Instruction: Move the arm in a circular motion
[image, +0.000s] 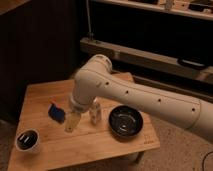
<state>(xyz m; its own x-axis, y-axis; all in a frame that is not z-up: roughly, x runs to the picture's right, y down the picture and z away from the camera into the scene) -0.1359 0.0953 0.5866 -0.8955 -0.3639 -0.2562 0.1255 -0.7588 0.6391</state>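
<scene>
The arm (145, 97) is thick and cream-white with small dark dots. It reaches in from the right edge to a rounded elbow (97, 67) over the middle of the wooden table (45, 95). From the elbow a short segment drops to the narrow pale gripper (72, 123). The gripper hangs well above the tabletop, with a blue object (56, 112) on its left and a small pale bottle (95, 113) on its right.
A black bowl (125, 121) sits on the table's right part, under the forearm. A white cup with a dark inside (27, 141) stands at the front left corner. Dark shelving and a metal rail (135, 55) run behind the table.
</scene>
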